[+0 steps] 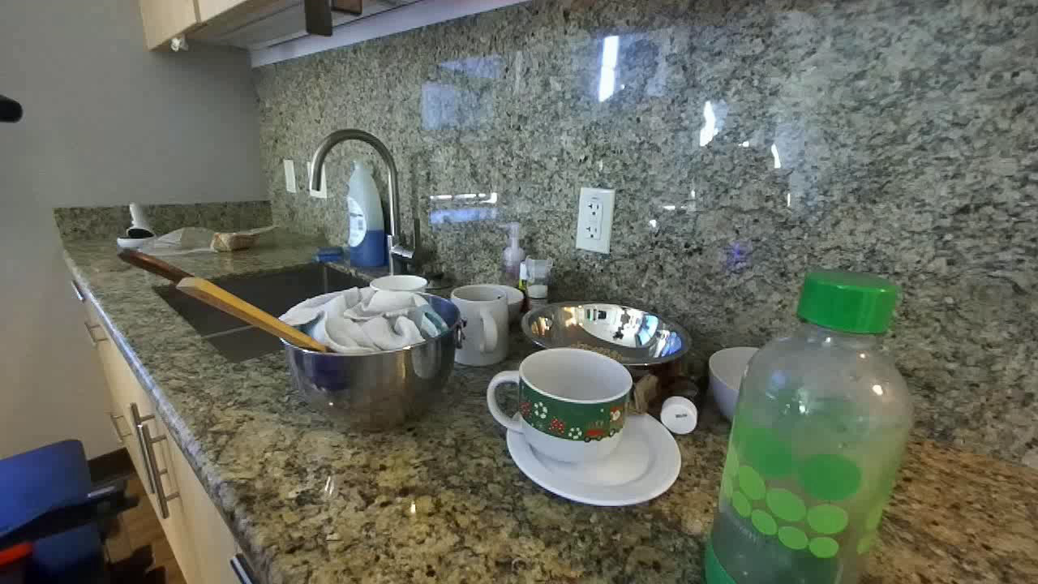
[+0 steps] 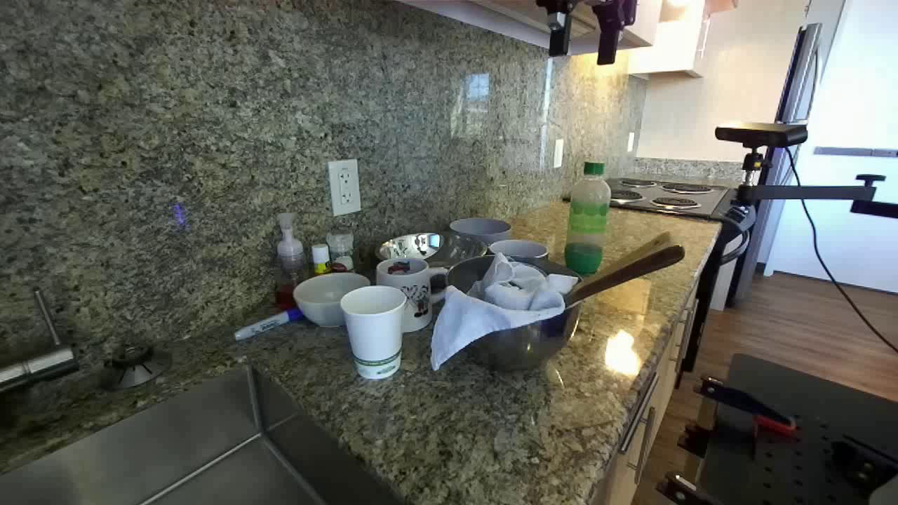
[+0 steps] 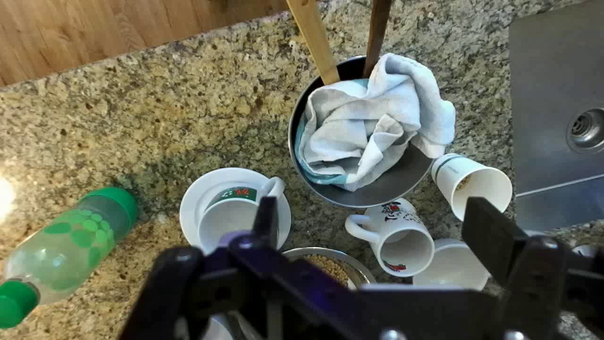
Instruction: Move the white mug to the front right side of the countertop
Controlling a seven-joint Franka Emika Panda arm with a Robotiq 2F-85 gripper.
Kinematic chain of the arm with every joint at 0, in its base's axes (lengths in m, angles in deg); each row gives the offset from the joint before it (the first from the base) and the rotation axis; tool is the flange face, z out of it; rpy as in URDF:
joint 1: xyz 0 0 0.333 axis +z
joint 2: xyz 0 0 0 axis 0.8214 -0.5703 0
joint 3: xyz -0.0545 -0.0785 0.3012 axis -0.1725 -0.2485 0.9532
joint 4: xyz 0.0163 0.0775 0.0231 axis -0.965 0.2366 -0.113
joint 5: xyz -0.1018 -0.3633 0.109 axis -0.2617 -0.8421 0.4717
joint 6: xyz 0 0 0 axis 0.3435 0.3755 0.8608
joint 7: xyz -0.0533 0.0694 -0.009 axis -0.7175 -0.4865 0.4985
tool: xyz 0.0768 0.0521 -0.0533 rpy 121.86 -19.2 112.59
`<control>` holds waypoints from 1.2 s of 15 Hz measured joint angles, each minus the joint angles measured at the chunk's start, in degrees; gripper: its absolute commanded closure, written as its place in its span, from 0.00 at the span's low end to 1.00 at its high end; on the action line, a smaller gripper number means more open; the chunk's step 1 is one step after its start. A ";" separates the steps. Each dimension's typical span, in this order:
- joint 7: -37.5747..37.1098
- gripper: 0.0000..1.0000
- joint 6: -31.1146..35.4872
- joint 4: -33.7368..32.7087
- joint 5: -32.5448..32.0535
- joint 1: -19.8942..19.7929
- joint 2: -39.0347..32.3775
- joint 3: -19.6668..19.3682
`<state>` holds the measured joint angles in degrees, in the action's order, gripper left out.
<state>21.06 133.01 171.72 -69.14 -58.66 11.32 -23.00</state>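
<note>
In an exterior view, a steel bowl obscures part of the white mug; a paper cup partly screens the mug in an exterior view, where the top edge crops the gripper. In the wrist view, the blurred gripper blocks part of a shallow steel dish. A green-capped bottle runs past the bottom edge of an exterior view, where lettering on a small white cylinder is too small to read.

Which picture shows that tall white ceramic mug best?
The wrist view: the white mug shows its handle, print and inside. Both exterior views show it partly hidden, by a white paper cup or, slightly, a round steel bowl.
</note>
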 measured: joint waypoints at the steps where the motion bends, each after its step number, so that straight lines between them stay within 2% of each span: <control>1: 0.00 0.00 0.01 0.00 0.00 0.00 0.00 0.00; 13: 0.00 0.00 0.50 0.93 0.27 0.30 -1.53 0.08; 18: 0.00 0.00 5.50 3.90 1.35 1.09 -6.62 0.29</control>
<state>21.06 138.51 175.63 -67.79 -57.57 4.70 -22.71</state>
